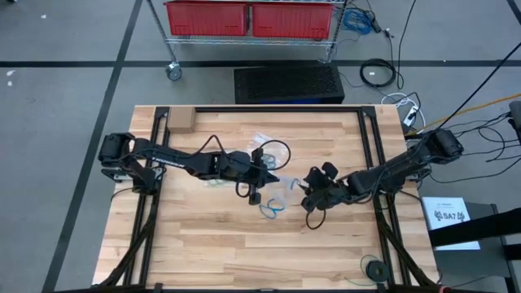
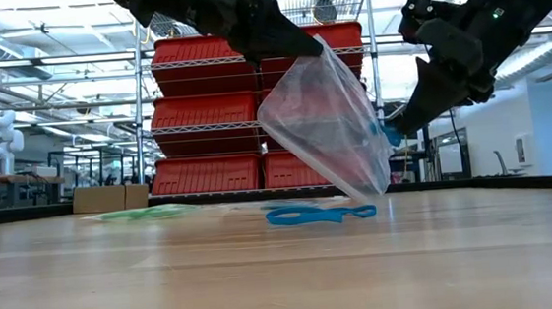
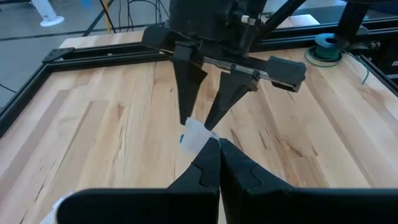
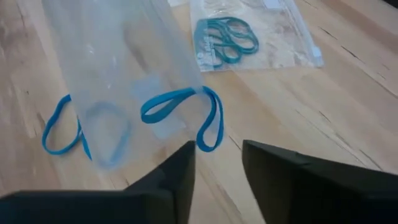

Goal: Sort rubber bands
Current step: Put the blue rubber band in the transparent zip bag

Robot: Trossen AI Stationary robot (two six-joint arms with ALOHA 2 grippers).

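Note:
My left gripper [image 1: 275, 178] [image 3: 219, 148] is shut on a clear plastic bag [image 2: 331, 121] [image 4: 118, 68] above the table's middle. The bag hangs slanting, and its lower corner [image 2: 370, 196] reaches the tabletop. My right gripper [image 1: 308, 190] [image 4: 217, 158] is open, with its fingers pointing down just right of the bag. A bright blue rubber band [image 4: 208, 118] drapes over the bag's edge in front of the right fingers. Another blue loop [image 4: 102, 134] shows through the plastic. More blue bands [image 2: 315, 214] [image 1: 271, 210] lie flat on the wood. My left gripper pinches the clear bag's top edge [image 3: 198, 132] [image 2: 315, 48] between its two shut fingers, coming from the table's left. The bag hangs below the fingers with only its lower corner on the table. My right gripper's fingertip [image 2: 392, 126] stands at the draped blue band; whether it touches, I cannot tell.
A second clear bag [image 4: 249, 37] holding teal bands lies flat on the far side of the held bag. A greenish bag [image 2: 147, 213] lies to the left, under my left arm. A cardboard block [image 1: 181, 121] sits at the far-left corner, and a tape roll [image 1: 374, 268] near the near-right corner.

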